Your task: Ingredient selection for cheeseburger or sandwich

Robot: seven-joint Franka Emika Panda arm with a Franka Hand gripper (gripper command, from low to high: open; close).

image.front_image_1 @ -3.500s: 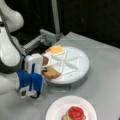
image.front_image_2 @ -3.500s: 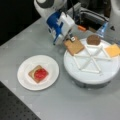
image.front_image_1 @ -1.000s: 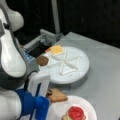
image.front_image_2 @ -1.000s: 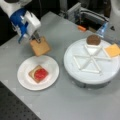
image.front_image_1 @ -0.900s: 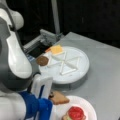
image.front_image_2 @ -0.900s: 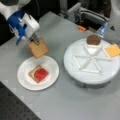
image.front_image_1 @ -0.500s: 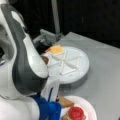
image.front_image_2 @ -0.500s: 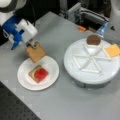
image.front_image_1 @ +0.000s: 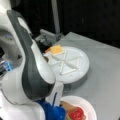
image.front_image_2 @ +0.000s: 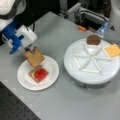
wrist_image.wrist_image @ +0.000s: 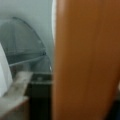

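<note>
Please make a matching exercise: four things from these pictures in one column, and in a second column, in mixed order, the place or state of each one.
1. toast slice
2. tomato disc
3. cheese square
4. patty

a. on the other toast, on the small plate
b. held by the gripper, above the small plate's rim
c. round, dark brown, at the back edge of the divided tray
d. yellow, at the tray's right edge

Pairs: 1-b, 2-a, 3-d, 4-c

A broad tan-orange toast slice (wrist_image.wrist_image: 85,62) fills the right half of the wrist view, standing on edge (its left edge runs top to bottom). To its left lie pale grey worktop (wrist_image.wrist_image: 25,10) and a grey claw finger (wrist_image.wrist_image: 15,100) at lower left.
</note>
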